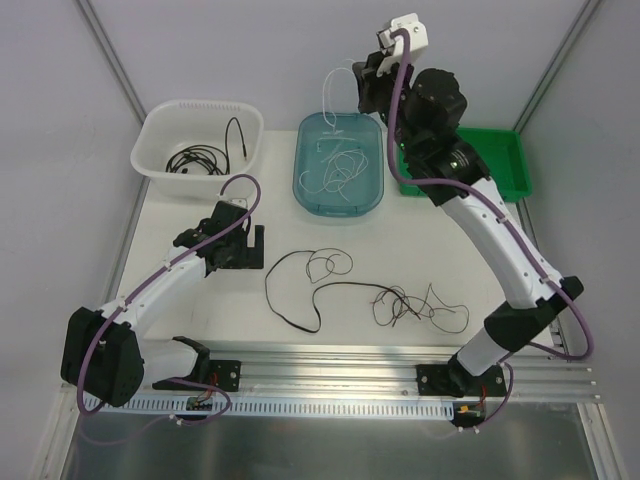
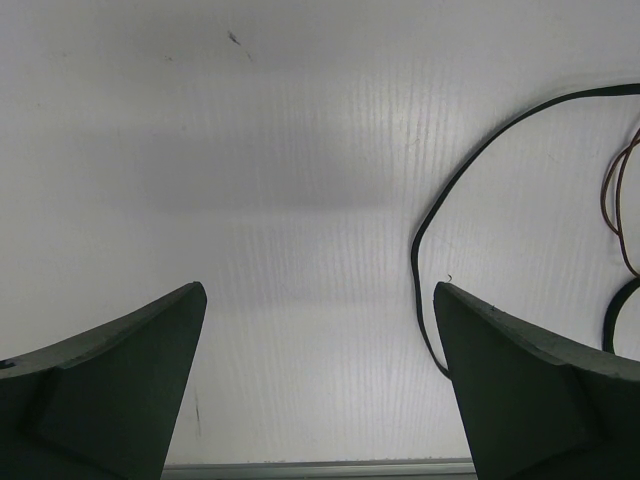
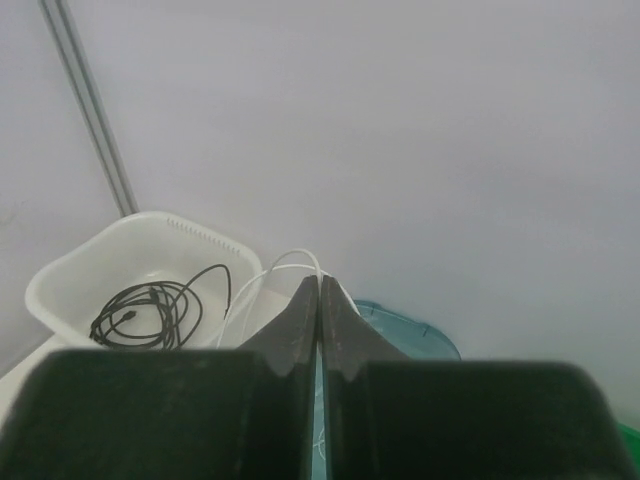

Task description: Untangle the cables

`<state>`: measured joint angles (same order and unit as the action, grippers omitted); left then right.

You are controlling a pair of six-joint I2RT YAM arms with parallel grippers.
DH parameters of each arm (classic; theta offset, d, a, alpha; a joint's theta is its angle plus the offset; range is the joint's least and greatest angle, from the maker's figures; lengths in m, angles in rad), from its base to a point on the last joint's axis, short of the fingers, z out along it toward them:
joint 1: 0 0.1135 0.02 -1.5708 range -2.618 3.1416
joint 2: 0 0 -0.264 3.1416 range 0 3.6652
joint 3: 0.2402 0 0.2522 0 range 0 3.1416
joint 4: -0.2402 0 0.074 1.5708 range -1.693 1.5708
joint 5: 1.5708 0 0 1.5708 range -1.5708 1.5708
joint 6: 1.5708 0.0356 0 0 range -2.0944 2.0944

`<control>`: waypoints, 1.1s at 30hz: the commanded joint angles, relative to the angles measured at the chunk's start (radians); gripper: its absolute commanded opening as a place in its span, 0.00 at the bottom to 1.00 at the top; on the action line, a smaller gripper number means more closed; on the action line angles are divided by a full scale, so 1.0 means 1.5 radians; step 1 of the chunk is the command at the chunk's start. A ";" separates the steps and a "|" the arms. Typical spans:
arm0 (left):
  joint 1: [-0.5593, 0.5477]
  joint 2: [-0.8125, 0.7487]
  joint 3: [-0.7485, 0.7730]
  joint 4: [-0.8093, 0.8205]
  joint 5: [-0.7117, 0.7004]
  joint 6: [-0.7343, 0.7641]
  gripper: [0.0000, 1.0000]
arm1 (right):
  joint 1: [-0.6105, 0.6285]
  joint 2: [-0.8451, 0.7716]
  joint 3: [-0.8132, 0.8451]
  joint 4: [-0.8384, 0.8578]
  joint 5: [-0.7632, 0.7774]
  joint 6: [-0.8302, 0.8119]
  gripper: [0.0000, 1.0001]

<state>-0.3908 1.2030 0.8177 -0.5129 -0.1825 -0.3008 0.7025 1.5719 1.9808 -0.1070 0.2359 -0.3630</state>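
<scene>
**Step in hand:** sorting a white cable into the blue tray.

- **Right gripper**: jaws clenched on that cable. It hangs above the tray at 12 o'clock, and the strand dangles into it.
- **Left gripper**: jaws released, grasping nothing. It hovers low over the bench at 9 o'clock.
- **Cables left to sort:** a black cable at 6 o'clock and a thin brown tangle at 4 o'clock.

**Next move, as judged:** release over the tray, then separate the tangle.

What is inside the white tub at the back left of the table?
A coiled black cable, one end arching upward. Nothing covers the tub, and nothing else shows inside.
</scene>
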 commanded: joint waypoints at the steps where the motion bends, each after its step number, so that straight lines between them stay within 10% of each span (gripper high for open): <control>1: 0.008 0.003 0.008 0.002 0.018 0.007 0.99 | -0.030 0.065 0.059 0.061 0.017 0.010 0.01; 22: 0.008 0.017 0.012 0.002 0.044 0.008 0.99 | -0.142 0.303 -0.039 -0.074 -0.090 0.188 0.02; 33: 0.008 0.013 0.011 0.002 0.044 0.008 0.99 | -0.140 0.035 -0.144 -0.081 0.025 0.141 0.01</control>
<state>-0.3908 1.2270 0.8177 -0.5129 -0.1307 -0.2981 0.4885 1.8240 1.7473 -0.2596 0.1967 -0.1173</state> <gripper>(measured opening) 0.992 0.017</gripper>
